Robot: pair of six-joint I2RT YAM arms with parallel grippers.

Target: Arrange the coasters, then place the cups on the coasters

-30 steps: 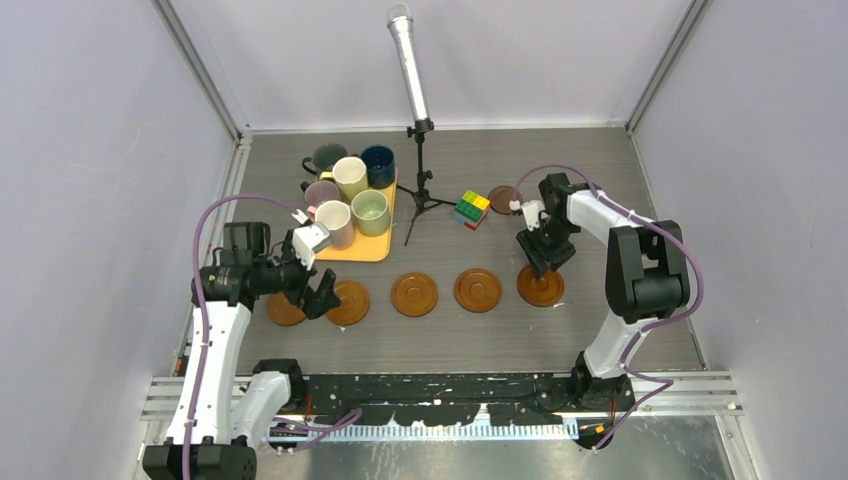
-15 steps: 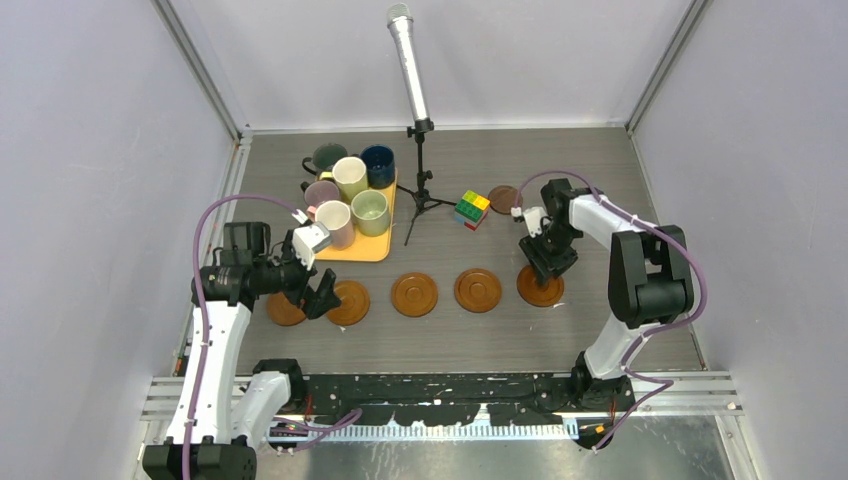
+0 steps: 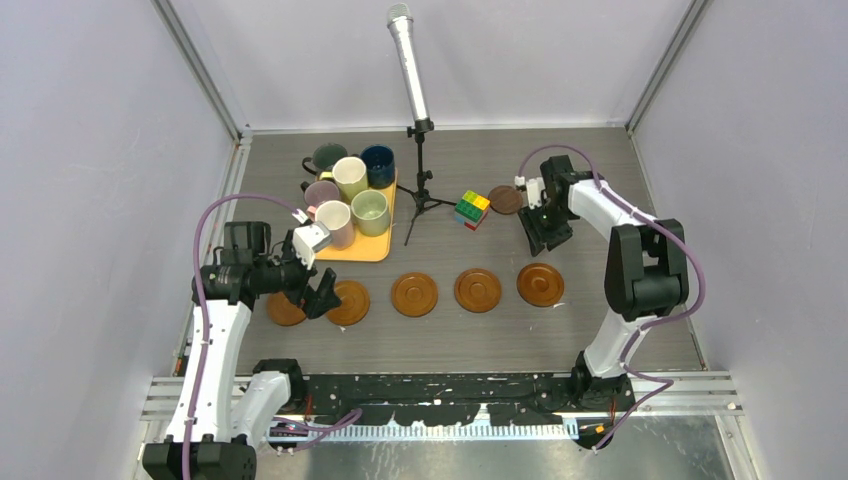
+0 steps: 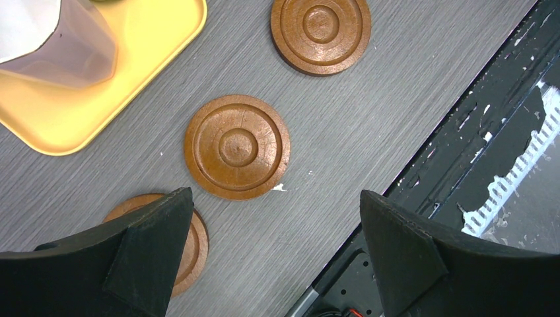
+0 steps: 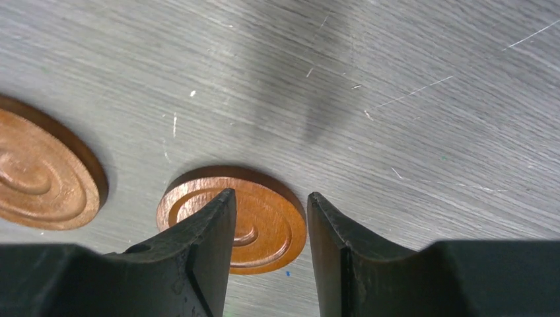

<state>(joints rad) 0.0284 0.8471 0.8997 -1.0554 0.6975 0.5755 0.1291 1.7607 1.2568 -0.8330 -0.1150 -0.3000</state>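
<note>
Five brown coasters lie in a row across the table's front, from the leftmost (image 3: pixel 283 311) to the rightmost (image 3: pixel 540 285). A smaller, darker coaster (image 3: pixel 505 199) lies further back. The cups (image 3: pixel 350 178) stand together on a yellow tray (image 3: pixel 375 248). My right gripper (image 3: pixel 546 236) hangs behind the rightmost coaster (image 5: pixel 272 231), above the table. In the right wrist view its (image 5: pixel 269 195) jaws are partly open and empty. My left gripper (image 3: pixel 322 297) stands wide open and empty over the row's left end. Its (image 4: pixel 274 193) left finger hides part of one coaster (image 4: pixel 193 244), and another coaster (image 4: pixel 236 146) lies ahead.
A microphone on a tripod stand (image 3: pixel 420 130) rises at the back centre. A multicoloured cube (image 3: pixel 472 209) sits beside the dark coaster. Grey walls close in both sides, and a black rail (image 4: pixel 462 152) borders the near edge.
My right gripper has lifted off the rightmost coaster and moved toward the back, its jaws narrowing. That coaster stays in the row. The left arm has not moved.
</note>
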